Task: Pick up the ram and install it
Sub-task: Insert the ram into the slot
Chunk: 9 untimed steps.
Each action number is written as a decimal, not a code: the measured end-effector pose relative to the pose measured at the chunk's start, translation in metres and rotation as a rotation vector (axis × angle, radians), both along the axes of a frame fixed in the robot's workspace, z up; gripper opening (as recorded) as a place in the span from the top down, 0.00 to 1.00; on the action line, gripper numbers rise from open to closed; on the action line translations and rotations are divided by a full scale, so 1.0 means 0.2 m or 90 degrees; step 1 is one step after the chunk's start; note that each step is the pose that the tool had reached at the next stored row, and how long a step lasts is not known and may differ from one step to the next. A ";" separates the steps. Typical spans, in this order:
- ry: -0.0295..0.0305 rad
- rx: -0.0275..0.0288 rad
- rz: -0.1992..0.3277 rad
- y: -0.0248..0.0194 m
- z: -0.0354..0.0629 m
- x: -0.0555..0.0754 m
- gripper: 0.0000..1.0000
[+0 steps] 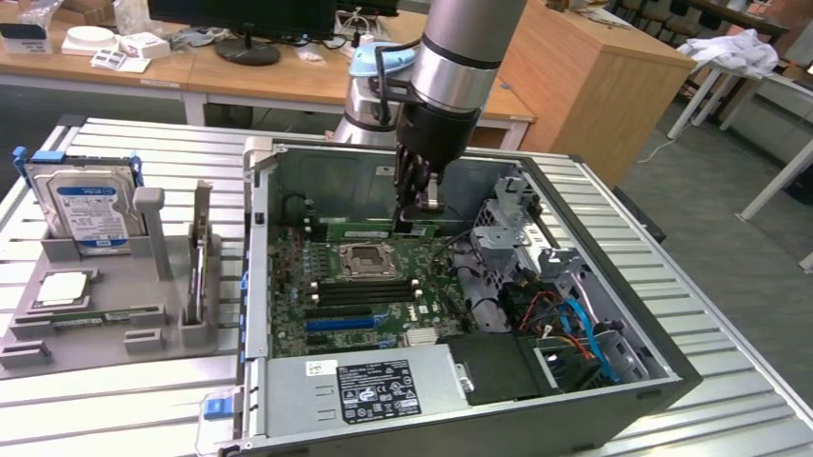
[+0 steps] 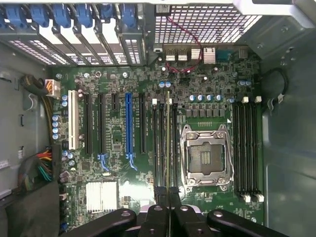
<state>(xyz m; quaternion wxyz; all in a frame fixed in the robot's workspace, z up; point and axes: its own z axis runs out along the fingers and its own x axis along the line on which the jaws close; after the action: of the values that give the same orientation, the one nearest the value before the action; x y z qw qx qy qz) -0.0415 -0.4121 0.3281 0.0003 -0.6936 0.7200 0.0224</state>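
1. My gripper: black jointed metal fingers, drawn narrow and clamped on the ram. It hangs inside the case from my smooth silver arm.
2. Ram: a thin, flat stick seen edge-on as a pale line between my fingertips. It runs in line with the long black memory slots, just beside the socket. I cannot tell whether it is seated or only above them.
3. Socket: square, with a bright metal frame around a dark pin field.
4. Motherboard: a matte green board studded with small blue-topped cylinders.
5. Blue slot and white slot: long, narrow plastic, set parallel among black ones.
6. Heatsink: a silver, finely finned block.
7. Case: a dark grey sheet-metal box lying on its side, open upward, with a perforated grille at the rear.
8. Drive: a silver slab with a blue label, upright in a grey plastic holder. It sits on the exterior view's left, well apart from the ram.
9. Table: pale ribbed metal.
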 end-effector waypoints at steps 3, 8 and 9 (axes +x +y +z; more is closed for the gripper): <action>-0.0012 0.0000 0.000 0.000 -0.025 0.00 0.88; -0.0015 0.0000 0.000 0.000 -0.030 0.00 0.88; -0.0015 0.0000 0.000 0.000 -0.031 0.00 0.88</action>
<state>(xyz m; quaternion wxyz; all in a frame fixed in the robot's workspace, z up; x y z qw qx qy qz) -0.0415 -0.4121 0.3220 0.0011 -0.6936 0.7201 0.0216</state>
